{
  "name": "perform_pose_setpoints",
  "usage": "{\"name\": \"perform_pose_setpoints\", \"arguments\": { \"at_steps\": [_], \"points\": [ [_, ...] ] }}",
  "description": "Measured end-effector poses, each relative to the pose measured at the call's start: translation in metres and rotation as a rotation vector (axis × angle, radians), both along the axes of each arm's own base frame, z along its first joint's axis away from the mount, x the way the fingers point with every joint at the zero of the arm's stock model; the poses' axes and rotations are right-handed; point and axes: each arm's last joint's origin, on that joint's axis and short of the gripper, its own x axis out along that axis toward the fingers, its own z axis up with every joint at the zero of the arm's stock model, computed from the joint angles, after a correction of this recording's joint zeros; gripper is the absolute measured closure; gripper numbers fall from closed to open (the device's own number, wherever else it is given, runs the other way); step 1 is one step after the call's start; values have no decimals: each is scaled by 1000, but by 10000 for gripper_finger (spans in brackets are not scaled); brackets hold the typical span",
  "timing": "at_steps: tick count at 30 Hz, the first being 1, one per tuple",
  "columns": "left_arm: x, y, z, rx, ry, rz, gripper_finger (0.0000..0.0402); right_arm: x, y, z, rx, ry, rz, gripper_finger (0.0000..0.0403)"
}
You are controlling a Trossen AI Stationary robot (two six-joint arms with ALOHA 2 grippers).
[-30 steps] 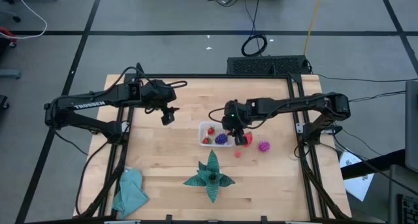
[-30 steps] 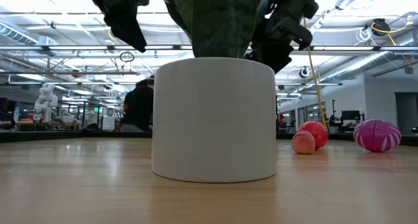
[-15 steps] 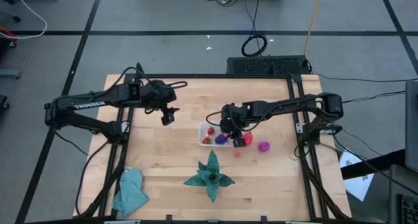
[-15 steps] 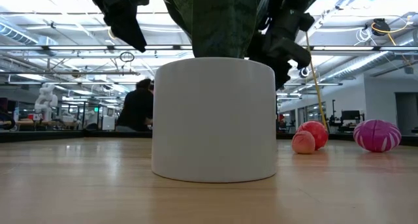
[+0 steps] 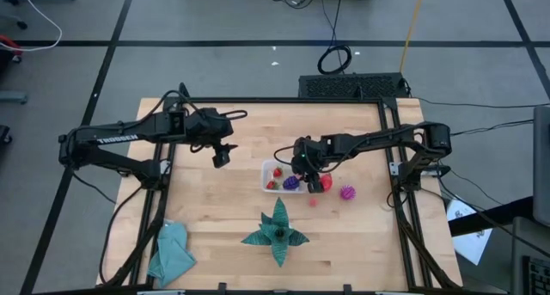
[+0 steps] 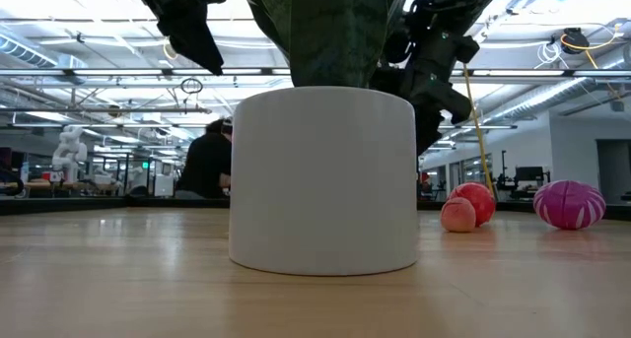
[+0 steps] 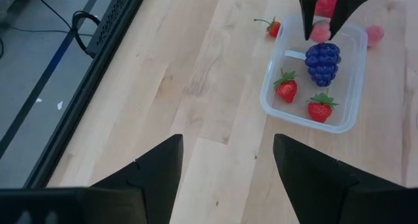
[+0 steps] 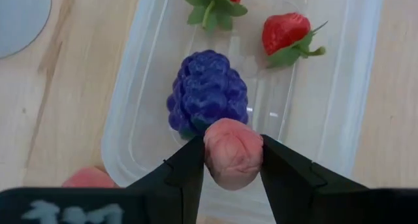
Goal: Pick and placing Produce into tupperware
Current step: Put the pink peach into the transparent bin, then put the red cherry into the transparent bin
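The clear tupperware (image 5: 265, 176) sits mid-table and holds a purple grape bunch (image 8: 209, 93) and two strawberries (image 8: 287, 33). My right gripper (image 8: 233, 160) hangs over the container's right part, shut on a small pink fruit (image 8: 233, 145). On the table right of the container lie a red fruit (image 5: 325, 182), a small pink one (image 5: 313, 201) and a spiky magenta ball (image 5: 347, 192). Another strawberry (image 7: 273, 27) lies just outside the container. My left gripper (image 7: 225, 152) is open above bare wood, left of the container. My right gripper pinches the pink fruit (image 8: 233, 152) between its two fingers (image 8: 189, 166), one on each side. The fingers come from above, pointing down. The fruit is lifted clear, above the container next to the grape bunch.
A dark-green star-shaped leafy thing (image 5: 277, 233) in a white pot (image 6: 325, 180) stands near the table's near edge. A teal cloth (image 5: 172, 250) lies at the near left corner. Bare wood stretches left of the container.
My right gripper, still shut on the pink fruit, has come down a little, staying over the container's right part. The left arm has kept still.
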Motion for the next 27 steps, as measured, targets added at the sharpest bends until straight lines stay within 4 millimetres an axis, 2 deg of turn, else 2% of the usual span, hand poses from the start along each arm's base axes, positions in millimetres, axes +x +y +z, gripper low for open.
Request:
{"name": "perform_pose_setpoints", "arguments": {
  "at_steps": [13,19,23,27],
  "points": [
    [0,0,0,5,-3,-4,158,3,0,2,-21,-41,25,207],
    [0,0,0,6,-2,-6,158,5,-2,19,-110,-94,50,204],
    [0,0,0,6,-2,-6,158,-4,-7,32,-188,-78,16,204],
    [0,0,0,6,-2,-6,158,-18,-15,39,-162,-9,-52,204]
  ]
}}
